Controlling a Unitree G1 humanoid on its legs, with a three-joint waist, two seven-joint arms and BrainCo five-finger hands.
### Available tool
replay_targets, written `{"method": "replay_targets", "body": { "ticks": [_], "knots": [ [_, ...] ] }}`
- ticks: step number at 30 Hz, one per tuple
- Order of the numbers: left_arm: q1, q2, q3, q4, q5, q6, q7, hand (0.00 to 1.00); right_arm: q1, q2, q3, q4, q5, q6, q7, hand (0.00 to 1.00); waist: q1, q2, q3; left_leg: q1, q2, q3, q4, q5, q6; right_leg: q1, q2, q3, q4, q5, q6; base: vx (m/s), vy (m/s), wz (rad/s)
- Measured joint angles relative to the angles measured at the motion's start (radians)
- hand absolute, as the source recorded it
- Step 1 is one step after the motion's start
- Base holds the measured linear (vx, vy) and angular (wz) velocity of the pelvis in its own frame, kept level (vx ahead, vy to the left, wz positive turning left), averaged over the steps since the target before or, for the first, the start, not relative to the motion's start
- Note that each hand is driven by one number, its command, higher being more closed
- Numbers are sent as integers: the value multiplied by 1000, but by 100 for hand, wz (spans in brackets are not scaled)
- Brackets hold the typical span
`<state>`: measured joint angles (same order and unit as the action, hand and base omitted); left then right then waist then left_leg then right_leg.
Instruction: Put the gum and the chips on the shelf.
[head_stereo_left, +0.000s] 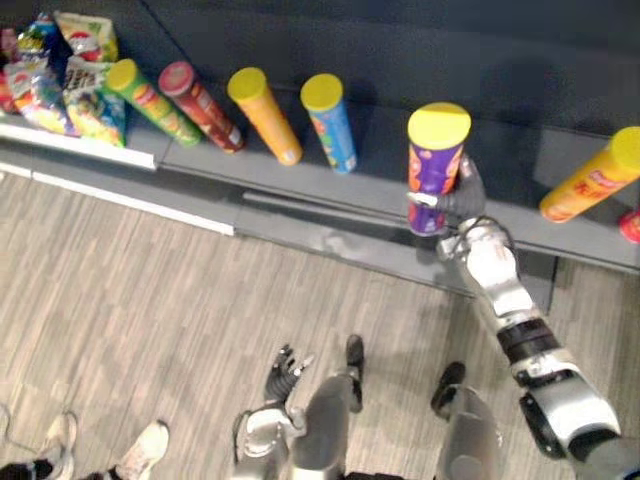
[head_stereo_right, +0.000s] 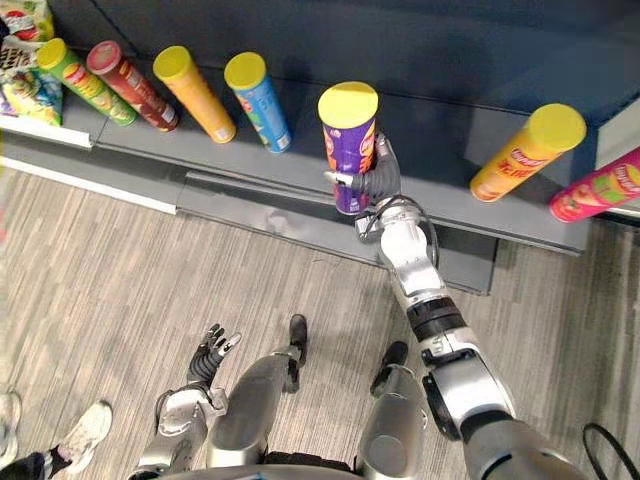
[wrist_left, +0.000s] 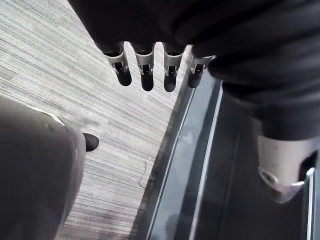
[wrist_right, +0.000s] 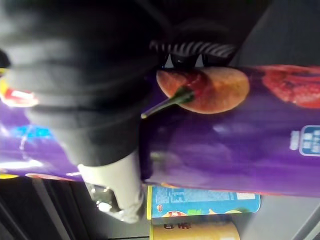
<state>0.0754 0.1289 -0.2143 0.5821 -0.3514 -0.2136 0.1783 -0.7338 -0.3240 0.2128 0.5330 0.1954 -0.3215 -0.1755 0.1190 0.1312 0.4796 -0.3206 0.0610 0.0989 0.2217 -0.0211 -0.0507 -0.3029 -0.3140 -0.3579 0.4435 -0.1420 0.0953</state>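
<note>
Chips in a purple can (head_stereo_right: 348, 140) with a yellow lid are held upright by the right hand (head_stereo_right: 382, 185). Its fingers (head_stereo_left: 425, 199) are curled round the can's lower half, so the lid stands well above them and the base sits just below them at the shelf (head_stereo_left: 370, 150).

In the right wrist view the grip is seen from close by: the purple wall lies against the dark cover with a silver finger closed across it. A blue can (wrist_right: 202, 202) and an orange can (wrist_right: 195, 231) are seen just past that finger.

In the eye views these two cans are found to the left of the fingers, with a red can (head_stereo_left: 200, 105) and a green can (head_stereo_left: 150, 100) farther left. A yellow-orange can (head_stereo_left: 590, 180) lies to the right of the fingers. A pink can (head_stereo_right: 600, 190) at the far right is shown at length in the right eye view and as a red sliver at the edge of the left eye view. Snack bags (head_stereo_left: 70, 75) at the far left are shown more fully in the left eye view.

The left hand (head_stereo_right: 212, 352) is hung low over the floor (head_stereo_left: 150, 300). In its wrist view its fingers (wrist_left: 145, 70) are seen straight and relaxed.
</note>
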Motion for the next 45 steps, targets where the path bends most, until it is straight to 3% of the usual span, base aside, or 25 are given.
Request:
{"method": "replay_targets", "body": {
  "ticks": [9,11,17,24,27,31,39,45],
  "knots": [
    [-16,-4,-60,-19,-38,22,15,0,-141,-43,-18,183,-34,-59,-180,100,38,42,18,-105,2,-5,68,12,3,-87,-26,-16,75,-10,-9,-64,-37,11],
    [-27,-11,-73,-17,-39,27,17,0,-168,-72,-47,195,-41,-77,-231,100,61,62,22,-124,2,-12,84,13,5,-101,-29,-19,89,-13,-14,-27,-42,7],
    [-49,-8,-89,6,-37,31,23,0,-228,-106,-74,276,-45,-107,-329,100,98,66,19,-171,3,-29,113,22,10,-143,-35,-27,122,-25,-24,-7,-53,7],
    [-59,-9,-98,25,-39,28,34,0,-259,-149,-79,317,-80,-109,-405,100,132,73,15,-229,6,-36,148,16,5,-198,-40,-28,153,-33,-31,-4,-45,2],
    [-74,-17,-105,46,-39,27,34,0,-270,-164,-79,322,-80,-109,-432,100,138,88,4,-254,8,-54,166,13,4,-204,-38,-45,156,-38,-32,12,-44,9],
    [-82,-27,-113,50,-39,23,34,0,-302,-169,-78,343,-81,-136,-466,100,165,98,-3,-280,10,-54,171,11,5,-237,-40,-38,171,-47,-30,19,-53,-2],
    [-102,-47,-114,57,-39,18,51,0,-320,-168,-80,346,-81,-147,-527,100,211,109,-11,-324,22,-58,206,6,0,-281,-38,-42,209,-67,-43,47,-69,1],
    [-119,-53,-114,61,-39,16,54,0,-332,-167,-88,346,-80,-148,-543,100,223,111,-12,-361,32,-62,240,-13,-7,-310,-36,-45,236,-87,-49,47,-75,0]
  ]
}}
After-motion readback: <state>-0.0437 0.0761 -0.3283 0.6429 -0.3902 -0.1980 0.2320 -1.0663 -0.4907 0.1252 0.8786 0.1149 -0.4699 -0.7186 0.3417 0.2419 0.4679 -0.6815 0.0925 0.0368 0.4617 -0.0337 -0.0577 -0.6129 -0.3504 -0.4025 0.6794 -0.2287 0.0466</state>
